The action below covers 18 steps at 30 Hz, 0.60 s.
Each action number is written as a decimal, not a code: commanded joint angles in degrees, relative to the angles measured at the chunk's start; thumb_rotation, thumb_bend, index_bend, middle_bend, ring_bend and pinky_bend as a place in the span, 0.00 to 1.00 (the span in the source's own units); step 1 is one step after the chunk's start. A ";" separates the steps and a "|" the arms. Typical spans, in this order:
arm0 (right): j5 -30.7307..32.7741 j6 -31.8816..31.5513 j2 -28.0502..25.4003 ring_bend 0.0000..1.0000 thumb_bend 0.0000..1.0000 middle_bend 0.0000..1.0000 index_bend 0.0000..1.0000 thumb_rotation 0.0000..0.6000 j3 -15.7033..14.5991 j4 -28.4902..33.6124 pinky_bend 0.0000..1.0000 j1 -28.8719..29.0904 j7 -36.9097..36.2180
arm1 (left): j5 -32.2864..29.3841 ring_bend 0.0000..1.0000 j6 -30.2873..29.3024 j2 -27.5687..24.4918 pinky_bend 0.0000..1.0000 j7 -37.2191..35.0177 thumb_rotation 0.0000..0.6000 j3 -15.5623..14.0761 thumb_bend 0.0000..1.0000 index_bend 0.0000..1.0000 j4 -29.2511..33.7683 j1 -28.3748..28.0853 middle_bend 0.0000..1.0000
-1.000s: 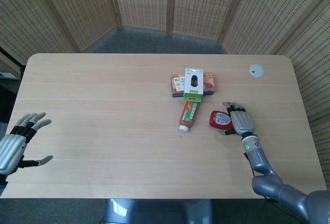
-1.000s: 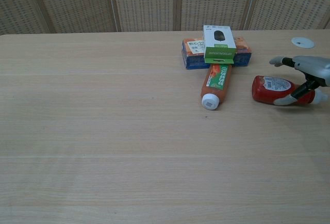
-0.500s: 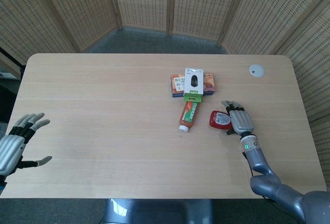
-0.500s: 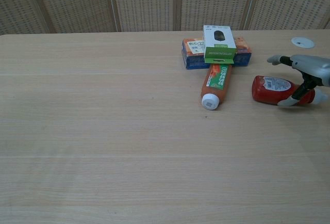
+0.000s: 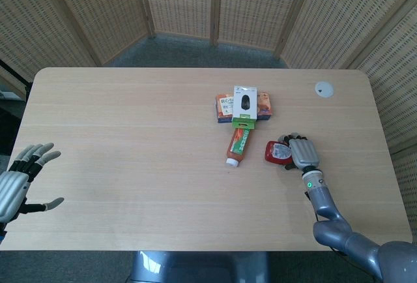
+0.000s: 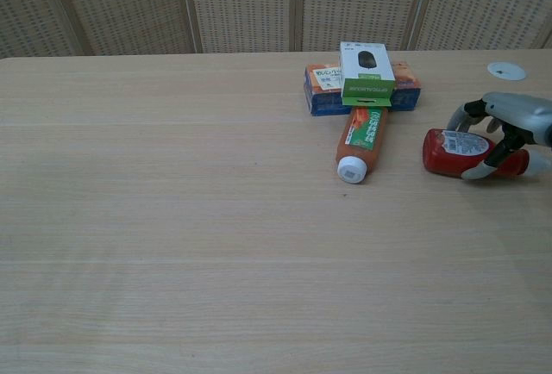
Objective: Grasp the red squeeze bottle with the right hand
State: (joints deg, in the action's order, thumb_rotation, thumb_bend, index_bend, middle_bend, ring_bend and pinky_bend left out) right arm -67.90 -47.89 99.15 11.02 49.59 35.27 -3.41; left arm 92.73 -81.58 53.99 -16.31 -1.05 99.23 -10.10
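Our right hand covers much of the lying red plastic squeeze bottle, fingers curled over it and thumb beneath, grasping it on the pale wooden surface. Our left hand, partly cropped, hangs released with fingers spread.

Smooth pale wood table, shiny red plastic squeeze bottle with a paper label, grey metal-looking right hand, cardboard boxes, rough woven screens

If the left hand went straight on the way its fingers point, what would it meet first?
Nothing, as far as the head view shows: the left hand points up and away over bare table; height is unclear.
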 commanded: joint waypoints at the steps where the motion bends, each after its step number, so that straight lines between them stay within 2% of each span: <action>1: -0.33 -0.68 0.37 0.32 0.11 0.44 0.43 1.00 0.17 -0.48 0.38 -0.15 -0.26 | 0.03 0.00 -0.02 -0.01 0.00 0.02 1.00 0.00 0.00 0.16 0.00 0.00 0.02; 5: -0.96 -1.83 0.82 0.44 0.12 0.53 0.51 1.00 0.41 -1.15 0.50 -0.32 -0.95 | 0.17 0.00 -0.06 -0.03 0.00 -0.01 1.00 0.03 0.00 0.16 0.06 -0.03 0.02; 9: -0.76 -1.47 0.99 0.51 0.12 0.57 0.53 1.00 0.46 -1.43 0.58 -0.49 -0.88 | 0.12 0.00 0.21 0.06 0.00 -0.18 1.00 -0.03 0.00 0.16 0.02 -0.11 0.01; 14: -0.93 -1.44 0.27 0.56 0.13 0.60 0.56 1.00 0.61 -1.00 0.62 -0.58 -0.67 | 0.02 0.00 0.04 -0.08 0.00 -0.28 1.00 -0.02 0.00 0.15 -0.08 0.02 0.01; 18: -1.66 -3.74 -2.46 0.57 0.14 0.61 0.57 1.00 1.61 2.54 0.63 -0.77 -0.76 | -0.04 0.00 -0.15 -0.17 0.00 -0.33 1.00 0.01 0.00 0.15 -0.05 0.14 0.01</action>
State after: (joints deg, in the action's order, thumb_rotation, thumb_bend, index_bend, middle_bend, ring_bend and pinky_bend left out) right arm -69.13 -50.49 97.99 12.12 50.51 34.62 -4.17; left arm 92.69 -81.73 53.82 -16.63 -1.03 99.18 -9.96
